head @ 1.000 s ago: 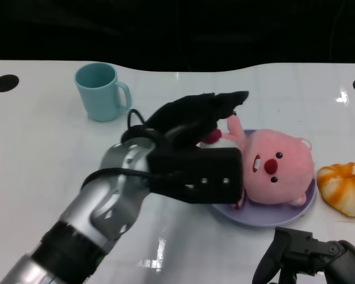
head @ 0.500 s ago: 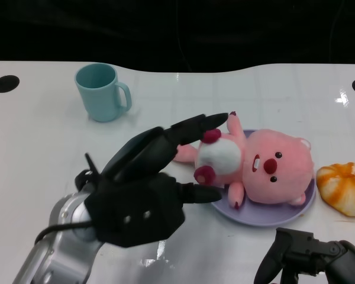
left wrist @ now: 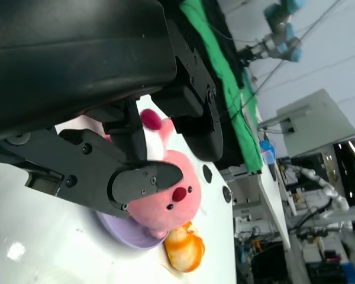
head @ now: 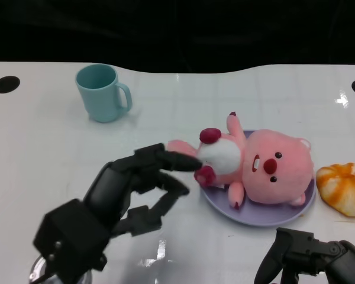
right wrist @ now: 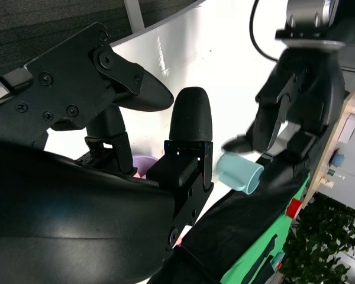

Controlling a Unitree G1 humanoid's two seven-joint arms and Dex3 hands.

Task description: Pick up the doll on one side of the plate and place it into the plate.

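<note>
Looking down at a white worktop [head: 47, 154], we see the pink doll [head: 257, 167] lying on its back on the purple plate [head: 257, 218], head toward our right, with its feet and one arm hanging over the plate's left rim. Our left hand [head: 121, 198] sits just left of the plate, well above the worktop. Its fingers [head: 165, 161] are spread and grasp nothing, and the tips are very near the doll's foot; we cannot tell whether they touch it. Our right hand [head: 310, 257] rests at the lower right edge of the view, holding nothing, with its fingers apart.

We judge the placing nearly finished. To do this step well, we would draw the left hand away straight to the left, keeping the fingers spread so nothing snags the plush foot and drags the doll off the rim. If the overhanging legs look likely to tip the doll out, a gentle nudge toward the plate's middle would settle it.

A light blue mug [head: 102, 92] stands well apart at the far left. An orange and white plush item [head: 343, 188] lies just right of the plate.

We can read no brand, label or writing on the doll, plate, mug or worktop in any view
</note>
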